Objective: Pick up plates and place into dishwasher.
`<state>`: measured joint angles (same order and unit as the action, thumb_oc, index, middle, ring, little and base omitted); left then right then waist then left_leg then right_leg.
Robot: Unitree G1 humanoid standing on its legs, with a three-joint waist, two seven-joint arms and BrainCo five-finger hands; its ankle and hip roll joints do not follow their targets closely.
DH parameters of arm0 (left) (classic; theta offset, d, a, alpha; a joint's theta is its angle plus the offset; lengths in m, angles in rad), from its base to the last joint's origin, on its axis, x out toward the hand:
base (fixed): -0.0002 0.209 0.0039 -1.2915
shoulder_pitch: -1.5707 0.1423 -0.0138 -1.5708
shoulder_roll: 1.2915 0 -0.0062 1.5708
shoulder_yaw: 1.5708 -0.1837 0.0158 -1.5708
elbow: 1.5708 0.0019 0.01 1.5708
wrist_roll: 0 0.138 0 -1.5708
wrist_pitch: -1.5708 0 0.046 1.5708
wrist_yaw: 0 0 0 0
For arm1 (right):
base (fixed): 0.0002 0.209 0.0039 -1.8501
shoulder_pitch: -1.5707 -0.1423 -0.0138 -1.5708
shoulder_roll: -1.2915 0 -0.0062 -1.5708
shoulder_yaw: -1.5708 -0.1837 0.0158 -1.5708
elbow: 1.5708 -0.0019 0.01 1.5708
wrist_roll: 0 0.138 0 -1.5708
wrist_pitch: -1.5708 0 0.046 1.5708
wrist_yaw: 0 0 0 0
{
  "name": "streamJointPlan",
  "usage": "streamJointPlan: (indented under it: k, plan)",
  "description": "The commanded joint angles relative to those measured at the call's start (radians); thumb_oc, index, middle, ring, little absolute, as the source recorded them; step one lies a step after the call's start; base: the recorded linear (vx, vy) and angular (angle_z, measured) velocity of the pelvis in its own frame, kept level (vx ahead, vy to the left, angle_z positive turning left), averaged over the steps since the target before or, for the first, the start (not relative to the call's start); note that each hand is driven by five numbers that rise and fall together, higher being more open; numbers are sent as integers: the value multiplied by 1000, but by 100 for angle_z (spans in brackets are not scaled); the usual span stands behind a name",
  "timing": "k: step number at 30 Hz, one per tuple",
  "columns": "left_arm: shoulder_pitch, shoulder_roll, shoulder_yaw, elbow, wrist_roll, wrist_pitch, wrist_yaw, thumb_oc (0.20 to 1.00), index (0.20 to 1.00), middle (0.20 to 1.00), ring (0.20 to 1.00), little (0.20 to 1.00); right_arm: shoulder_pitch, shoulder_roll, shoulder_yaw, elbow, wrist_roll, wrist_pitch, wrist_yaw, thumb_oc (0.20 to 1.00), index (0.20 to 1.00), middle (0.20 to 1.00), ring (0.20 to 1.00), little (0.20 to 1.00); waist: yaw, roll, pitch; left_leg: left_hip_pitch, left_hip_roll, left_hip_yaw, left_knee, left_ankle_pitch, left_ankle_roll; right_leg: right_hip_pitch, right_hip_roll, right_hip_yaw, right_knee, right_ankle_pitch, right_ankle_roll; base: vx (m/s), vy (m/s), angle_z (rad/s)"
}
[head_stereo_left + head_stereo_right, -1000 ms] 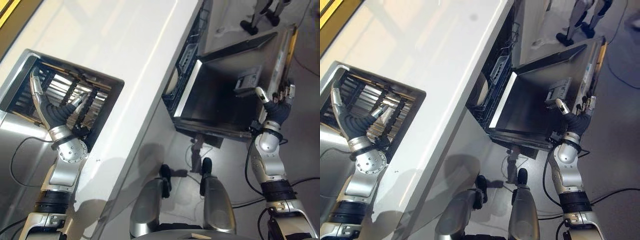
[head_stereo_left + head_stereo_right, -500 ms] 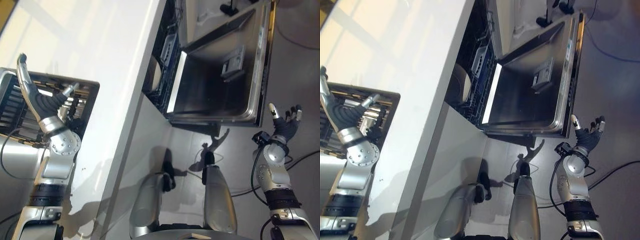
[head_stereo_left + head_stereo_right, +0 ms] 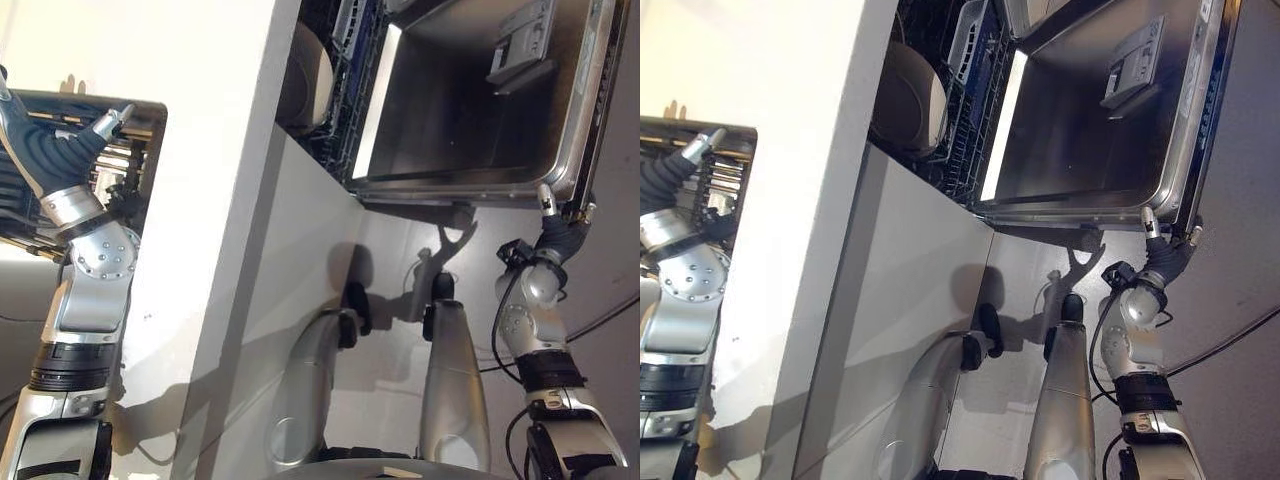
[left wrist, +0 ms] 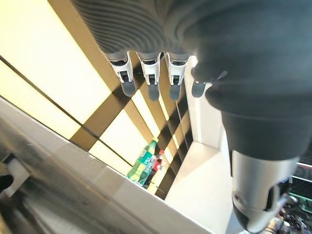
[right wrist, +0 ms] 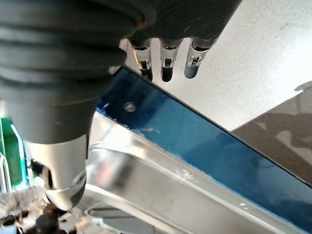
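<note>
Open dishwasher door (image 3: 470, 110) lowered partway, still tilted, steel inner face up, with a small grey dispenser (image 3: 520, 50) set into it. Behind the door, a dark wire rack (image 3: 975, 95) inside the dishwasher, with one pale plate (image 3: 910, 100) standing on edge in it, close under the edge of the white desk (image 3: 200, 150). A light grey basket (image 3: 970, 40) just beside the plate, further along the rack.

Right robot hand (image 3: 556, 228) at the near outer corner of the door, thumb raised against the steel rim, fingers (image 5: 165, 66) straight and spread just past the door's blue edge strip (image 5: 204, 146). Nothing held; no clear sign whether the fingertips touch the strip.

Left robot hand (image 3: 45, 150) raised over the sink (image 3: 140, 110) cut into the desk, with a wire drying rack (image 3: 120, 165) lying inside the basin. Fingers (image 4: 151, 83) straight and slightly apart, thumb (image 3: 110, 120) held out to the side, nothing in the grip. Past those fingers in the left wrist view, a few bottles (image 4: 144, 168), one green, standing together at the far edge of a white surface.

Grey floor (image 3: 1240, 250) beneath the door.
</note>
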<state>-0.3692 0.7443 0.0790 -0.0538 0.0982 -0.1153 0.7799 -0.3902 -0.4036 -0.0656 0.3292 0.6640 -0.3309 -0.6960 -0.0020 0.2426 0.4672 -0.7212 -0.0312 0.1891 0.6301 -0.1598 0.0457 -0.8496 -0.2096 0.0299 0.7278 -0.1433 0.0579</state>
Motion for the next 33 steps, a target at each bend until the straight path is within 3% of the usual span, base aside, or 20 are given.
streamJointPlan:
  k: [1,6,14,16,21,27,30,33]
  plan:
    - [72,-215,-210,37,50,13,-10,1000,1000,1000,1000,1000,-83,-16,-28,-43,58,-97,-96,1000,1000,1000,1000,1000,-29,61,53,-49,7,-64,-65,111,-39,-33,-1,29,122,-33,-22,27,59,0]
    - [67,-208,-231,50,35,-8,-20,1000,1000,1000,1000,1000,-180,-40,-75,49,178,-116,-200,1000,1000,1000,1000,1000,-19,94,53,-102,-2,-59,-8,96,-38,-90,-20,50,175,-38,-21,41,48,1]
    - [69,-191,-246,28,13,-22,-48,1000,1000,1000,1000,1000,-289,-63,-57,73,244,-96,-112,1000,1000,1000,1000,1000,-6,119,53,-146,-15,-58,49,82,-38,-132,-31,66,220,-38,-20,18,10,4]
    - [72,-193,-246,20,16,-16,-48,1000,1000,1000,1000,1000,-285,-57,-50,55,282,-97,-46,1000,1000,1000,1000,1000,-5,117,53,-150,-14,-57,53,83,-39,-134,-32,64,224,-38,-19,0,0,0]
    - [96,-198,-232,3,24,-24,-59,1000,1000,1000,1000,1000,-255,-37,48,-90,203,-31,284,1000,1000,1000,1000,1000,5,109,53,-165,-16,-68,42,101,-43,-146,-22,61,225,-31,-17,4,-14,1]
    - [117,-183,-183,14,20,-36,-66,1000,1000,1000,1000,1000,-175,-69,141,-212,-6,-63,477,1000,1000,1000,1000,1000,5,67,53,-148,10,-71,-6,134,-52,-117,4,34,191,-23,-6,7,-26,-2]
    - [118,-173,-163,20,15,-32,-78,1000,1000,1000,1000,1000,-171,-85,143,-254,-87,-99,484,1000,1000,1000,1000,1000,11,42,53,-123,21,-79,-26,142,-58,-80,13,15,167,-18,-2,16,-64,-4]
    - [116,-159,-149,23,0,-22,-88,1000,1000,1000,1000,1000,-169,-81,135,-306,-163,-94,464,1000,1000,1000,1000,1000,17,18,53,-89,26,-90,-44,145,-65,-33,23,-4,147,-16,-1,34,-58,0]
